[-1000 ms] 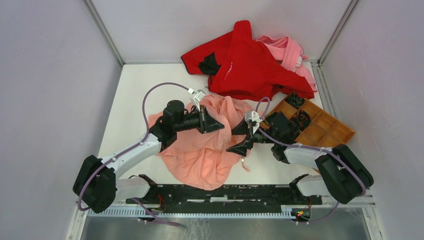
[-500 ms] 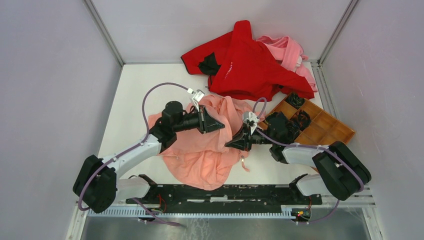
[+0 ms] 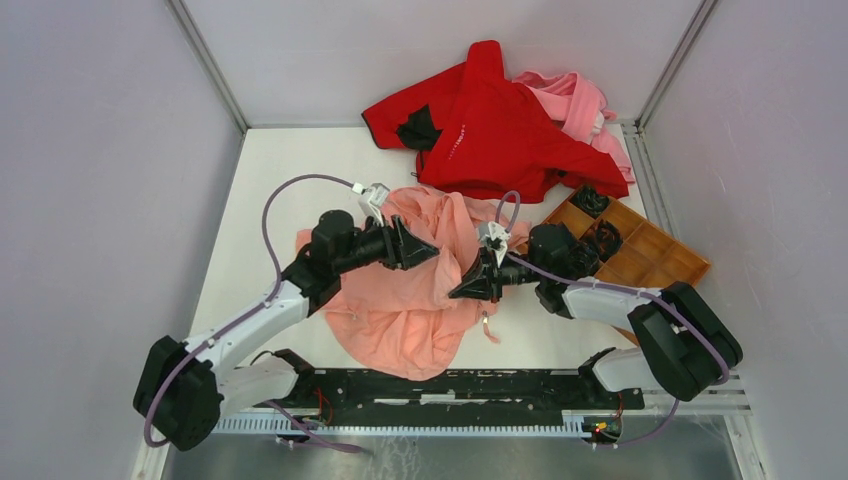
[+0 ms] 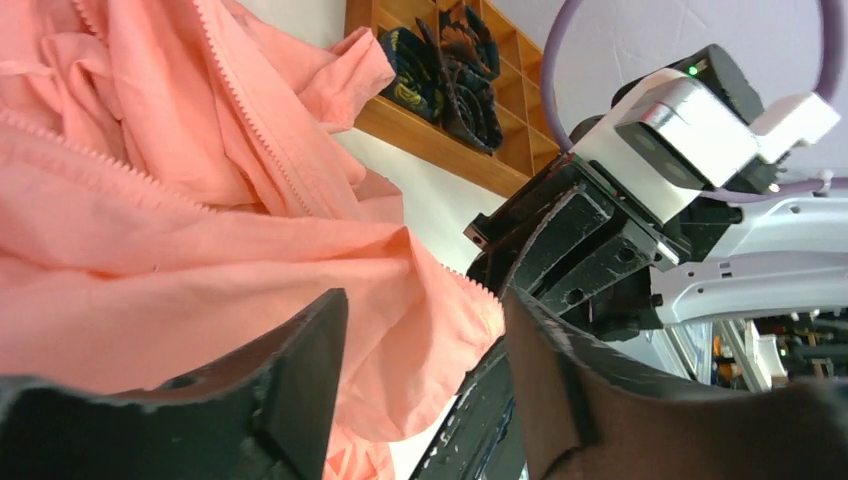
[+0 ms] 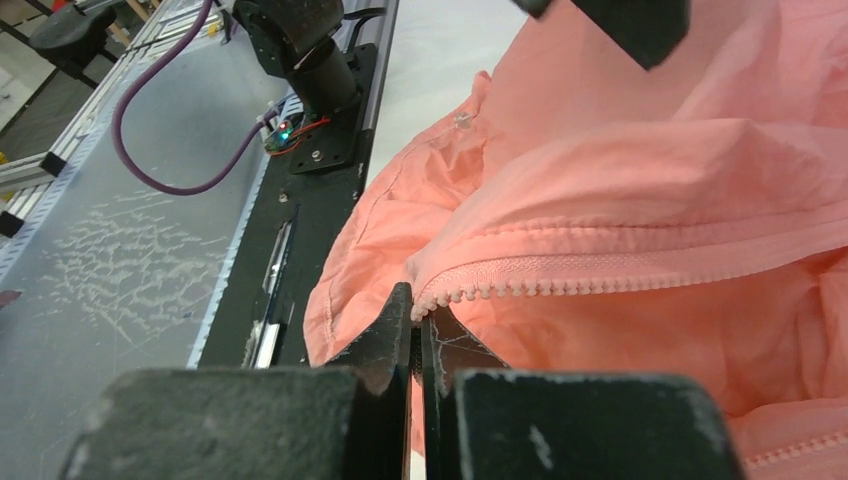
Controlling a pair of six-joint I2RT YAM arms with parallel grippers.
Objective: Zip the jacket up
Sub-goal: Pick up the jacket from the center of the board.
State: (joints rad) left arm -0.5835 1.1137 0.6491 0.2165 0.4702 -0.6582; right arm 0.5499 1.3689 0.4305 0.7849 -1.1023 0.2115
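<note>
salmon-pink jacket of thin soft fabric [image 3: 400, 310]: lies crumpled at the middle of the white table [image 3: 270, 190], between the two arms, unzipped, with its fronts folded over one another.

right gripper [image 5: 415, 318]: clenched on the end of one row of pink zipper teeth [image 5: 600, 280]. the row runs straight away from the fingertips, to the right in the wrist view, along a stitched edge.

left gripper [image 4: 420, 330]: jaws stand apart and grasp nothing. a fold of jacket cloth lies just beyond the gap. it faces the right gripper, the two sets of tips near each other over the cloth.

second row of teeth [image 4: 245, 110]: shows in the left wrist view, up and left of the jaws, running obliquely away from them.

judgement: the left arm is the nearer to that free row. the row's end and the slider are not seen. the cloth is limp and creased, so it is likely to bunch and slip when drawn.
</note>
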